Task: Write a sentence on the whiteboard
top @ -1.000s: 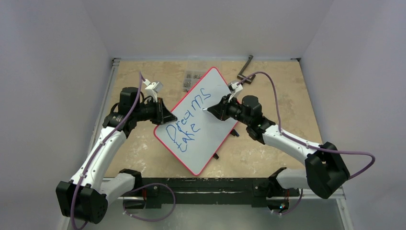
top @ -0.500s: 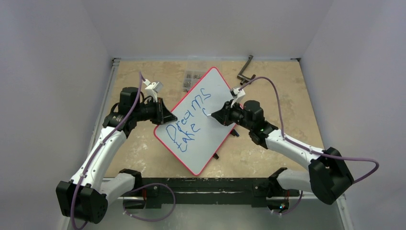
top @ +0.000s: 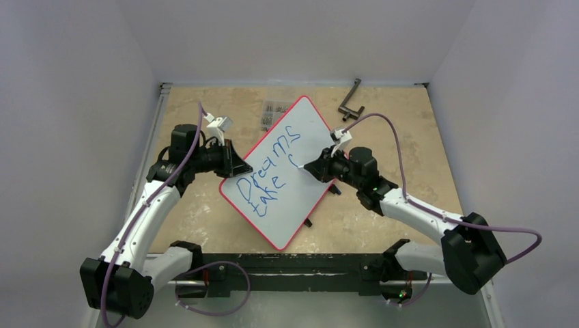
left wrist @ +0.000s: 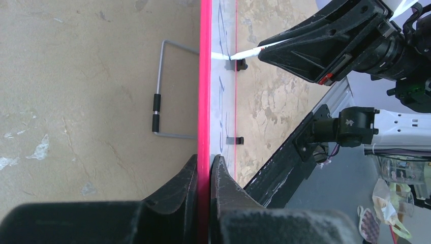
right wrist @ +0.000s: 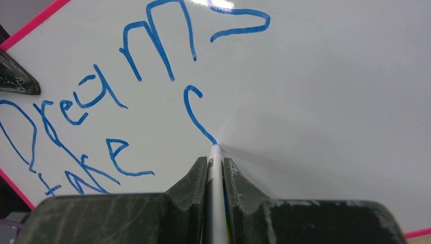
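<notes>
Marker (right wrist: pixel 215 168) drew new blue hook (right wrist: pixel 195 114) after "take" on red-rimmed whiteboard (top: pixel 295 203). Right jaws clamp marker; left jaws clamp rim (left wrist: pixel 204 76).

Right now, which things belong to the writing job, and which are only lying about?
Job: whiteboard, blue sentence, marker, left gripper clamping the board's rim, right gripper holding the marker.
Lying about: black bent tool, clear box of small grey parts, both beyond the board.
</notes>
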`<state>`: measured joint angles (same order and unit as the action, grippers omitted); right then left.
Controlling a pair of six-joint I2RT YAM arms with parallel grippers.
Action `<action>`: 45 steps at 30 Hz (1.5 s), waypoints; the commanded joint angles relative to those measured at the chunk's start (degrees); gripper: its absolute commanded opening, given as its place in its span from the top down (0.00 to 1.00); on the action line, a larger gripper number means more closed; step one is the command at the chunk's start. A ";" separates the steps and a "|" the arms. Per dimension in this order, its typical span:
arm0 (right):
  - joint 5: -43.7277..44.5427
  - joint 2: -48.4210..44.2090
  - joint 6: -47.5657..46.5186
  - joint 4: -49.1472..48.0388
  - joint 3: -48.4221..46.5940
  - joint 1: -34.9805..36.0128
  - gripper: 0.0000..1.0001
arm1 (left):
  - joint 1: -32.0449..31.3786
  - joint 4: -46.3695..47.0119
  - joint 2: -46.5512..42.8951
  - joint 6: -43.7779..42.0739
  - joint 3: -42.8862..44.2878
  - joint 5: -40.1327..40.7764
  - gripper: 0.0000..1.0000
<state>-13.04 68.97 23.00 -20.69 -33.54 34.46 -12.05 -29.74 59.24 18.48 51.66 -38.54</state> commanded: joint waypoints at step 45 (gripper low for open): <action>-6.18 1.39 -3.96 4.74 -10.17 1.60 1.00 | -0.47 -0.67 0.17 -7.12 -0.37 5.55 1.00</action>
<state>-20.36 68.75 20.01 -14.17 -40.82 35.75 -12.08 -29.39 59.24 18.46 51.66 -39.03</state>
